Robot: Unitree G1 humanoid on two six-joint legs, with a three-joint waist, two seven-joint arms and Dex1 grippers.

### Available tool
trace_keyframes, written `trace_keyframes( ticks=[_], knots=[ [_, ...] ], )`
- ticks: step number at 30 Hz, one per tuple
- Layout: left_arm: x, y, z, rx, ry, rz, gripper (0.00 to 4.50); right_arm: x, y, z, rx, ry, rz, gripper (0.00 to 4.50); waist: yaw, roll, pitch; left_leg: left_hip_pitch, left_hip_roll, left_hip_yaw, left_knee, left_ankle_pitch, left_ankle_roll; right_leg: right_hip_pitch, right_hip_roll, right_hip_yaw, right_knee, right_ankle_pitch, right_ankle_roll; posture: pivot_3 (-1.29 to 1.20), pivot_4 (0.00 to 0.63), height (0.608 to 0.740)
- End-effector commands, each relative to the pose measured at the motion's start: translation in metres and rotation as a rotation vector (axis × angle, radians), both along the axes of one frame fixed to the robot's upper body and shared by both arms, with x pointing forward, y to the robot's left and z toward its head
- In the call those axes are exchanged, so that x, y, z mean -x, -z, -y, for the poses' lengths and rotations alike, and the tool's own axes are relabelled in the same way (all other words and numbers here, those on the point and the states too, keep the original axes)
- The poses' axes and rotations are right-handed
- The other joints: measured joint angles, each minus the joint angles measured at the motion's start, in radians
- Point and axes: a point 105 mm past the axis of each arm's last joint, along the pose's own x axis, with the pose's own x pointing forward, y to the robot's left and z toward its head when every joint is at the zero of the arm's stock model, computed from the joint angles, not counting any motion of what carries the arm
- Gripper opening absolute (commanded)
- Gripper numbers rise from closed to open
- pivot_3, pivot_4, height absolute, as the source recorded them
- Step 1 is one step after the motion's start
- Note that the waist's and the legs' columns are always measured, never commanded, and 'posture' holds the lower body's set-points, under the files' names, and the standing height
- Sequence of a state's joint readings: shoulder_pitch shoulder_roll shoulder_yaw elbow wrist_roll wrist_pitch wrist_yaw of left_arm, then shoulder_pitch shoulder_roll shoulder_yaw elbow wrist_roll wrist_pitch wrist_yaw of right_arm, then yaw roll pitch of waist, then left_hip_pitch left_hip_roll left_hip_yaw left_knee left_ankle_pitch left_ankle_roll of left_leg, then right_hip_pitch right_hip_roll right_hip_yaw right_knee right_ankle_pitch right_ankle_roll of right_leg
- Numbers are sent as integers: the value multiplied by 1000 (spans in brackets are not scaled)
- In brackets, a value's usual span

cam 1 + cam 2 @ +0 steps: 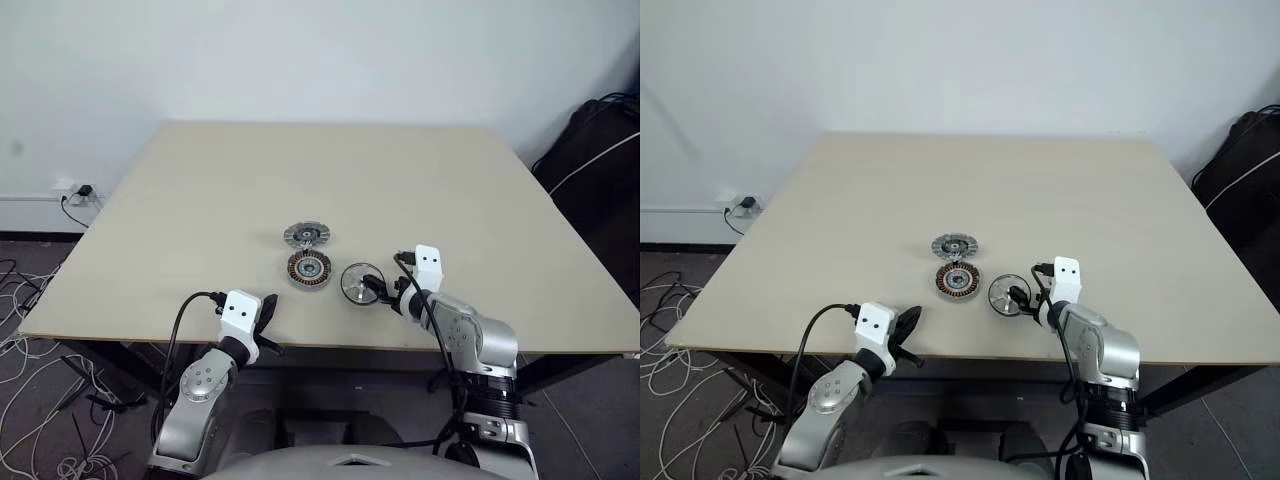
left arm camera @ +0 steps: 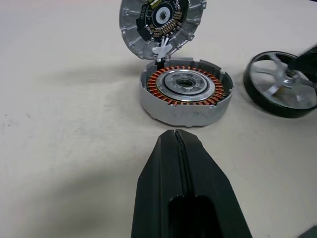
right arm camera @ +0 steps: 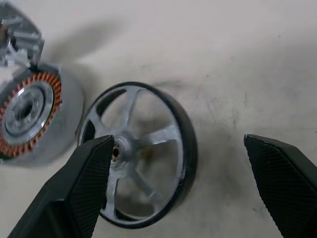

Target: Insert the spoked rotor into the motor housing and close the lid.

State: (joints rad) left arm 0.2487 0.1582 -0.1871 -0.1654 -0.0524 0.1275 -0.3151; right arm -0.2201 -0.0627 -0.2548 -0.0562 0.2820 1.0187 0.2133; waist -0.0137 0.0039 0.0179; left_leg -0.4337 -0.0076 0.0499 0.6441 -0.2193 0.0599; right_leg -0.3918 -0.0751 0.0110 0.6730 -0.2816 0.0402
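My right gripper (image 3: 181,186) gapes wide, holding nothing; the spoked rotor (image 3: 141,153) lies on the table (image 1: 200,200) between my fingers. My left gripper (image 2: 177,144) is pinched shut, empty, pointing at the motor housing (image 2: 185,96), its lid (image 2: 161,22) hinged up just beyond.

left end effector (image 2: 176,136): fingers pressed together | right end effector (image 3: 178,148): fingers spread wide, apparently angled downward
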Motion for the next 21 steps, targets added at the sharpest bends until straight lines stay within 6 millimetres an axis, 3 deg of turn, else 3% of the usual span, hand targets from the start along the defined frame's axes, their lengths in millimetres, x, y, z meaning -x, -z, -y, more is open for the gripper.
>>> trace_keyframes(
  ticks=[1,16,21],
  knots=[
    [-3,-11,3,24,13,36,0,-7,-7,-3,-66,22,2,4471,0,0,0,0,0,0,0,0,0,0,0,0,0,0,0,0,0,740],
    [1,-1,3,7,21,-13,0,1,6,-6,-361,119,-142,4471,-8,0,0,0,0,0,0,0,0,0,1,0,0,0,0,0,0,740],
    [2,2,2,3,20,-29,0,4,7,-8,-388,110,-155,2827,-13,0,0,0,0,0,0,0,0,1,1,0,0,0,0,0,0,740]
  ],
)
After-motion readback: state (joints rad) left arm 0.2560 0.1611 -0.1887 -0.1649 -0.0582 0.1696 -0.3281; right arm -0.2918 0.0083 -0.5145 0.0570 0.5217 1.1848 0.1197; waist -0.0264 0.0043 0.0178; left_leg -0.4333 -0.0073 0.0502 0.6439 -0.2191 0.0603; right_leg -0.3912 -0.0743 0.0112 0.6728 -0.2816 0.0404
